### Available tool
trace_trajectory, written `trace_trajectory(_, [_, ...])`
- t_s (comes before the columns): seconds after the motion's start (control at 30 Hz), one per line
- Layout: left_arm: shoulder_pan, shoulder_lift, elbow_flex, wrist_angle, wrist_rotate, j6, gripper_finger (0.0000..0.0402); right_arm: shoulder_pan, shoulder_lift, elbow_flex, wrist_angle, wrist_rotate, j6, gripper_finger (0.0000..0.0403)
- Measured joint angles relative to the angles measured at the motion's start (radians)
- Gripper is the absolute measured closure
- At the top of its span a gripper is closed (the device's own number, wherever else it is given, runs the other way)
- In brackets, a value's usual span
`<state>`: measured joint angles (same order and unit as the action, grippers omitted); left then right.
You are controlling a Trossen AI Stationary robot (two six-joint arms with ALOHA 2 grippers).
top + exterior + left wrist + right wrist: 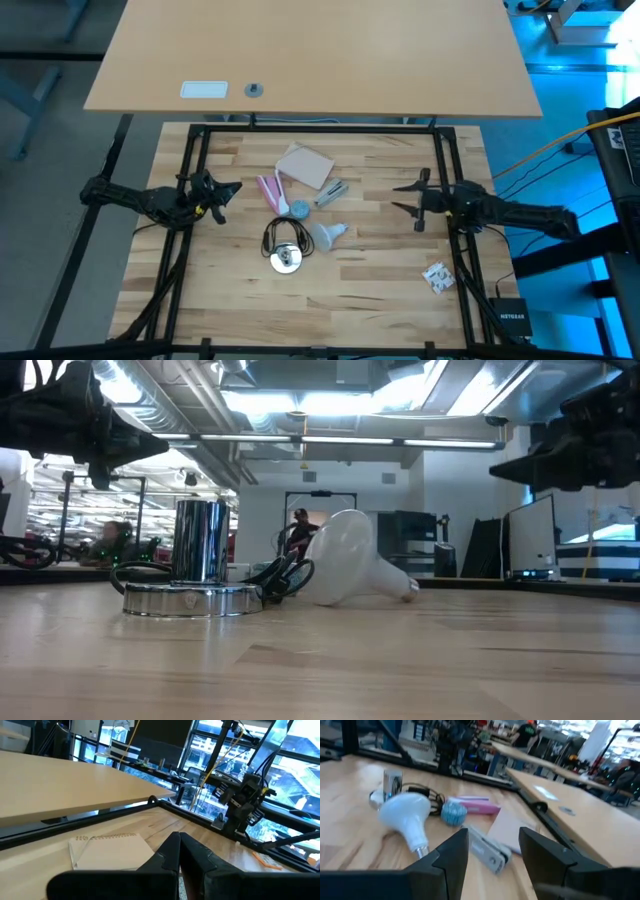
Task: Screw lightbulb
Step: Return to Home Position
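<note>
**Wood table, bulb loose on its side, both arms out at the edges**

Wood-plank table, dark frame rails round it. The left gripper is at the left rail, off the tabletop and holding nothing. In the left wrist view its fingers are pressed nearly together, with only a thin slit between them.

Next right is the centre clutter. A pink hair straightener lies flat, with a blue ball just beside it. Below those is the lamp base, a chrome disc with an upright socket and a black cord looped against it. A tan pad sits at the far side of the pile.

The lightbulb lies on its side on the table, just right of the lamp base and out of the socket. Its dome faces the cord and its screw end points right. Nothing grips it. Whether the bulb touches the cord, cannot tell. A grey stapler lies beyond it, near the pad.

The right gripper is at the right rail, well apart from the bulb. Its fingers are part open and empty.

A small packet lies near the right front corner.
</note>
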<state>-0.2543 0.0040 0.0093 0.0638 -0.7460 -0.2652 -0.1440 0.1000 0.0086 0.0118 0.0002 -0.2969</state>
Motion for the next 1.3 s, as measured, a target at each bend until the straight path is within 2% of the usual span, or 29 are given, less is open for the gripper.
trace_trajectory(0.3, [0.001,0.000,0.000,0.000,0.000,0.000,0.0402,0.000,-0.100,0.000,0.000,0.000,0.000,0.0221])
trace_trajectory(1.3, [0.001,0.002,0.000,0.000,0.000,0.000,0.0402,0.000,-0.098,-0.001,-0.001,0.000,0.000,0.0221])
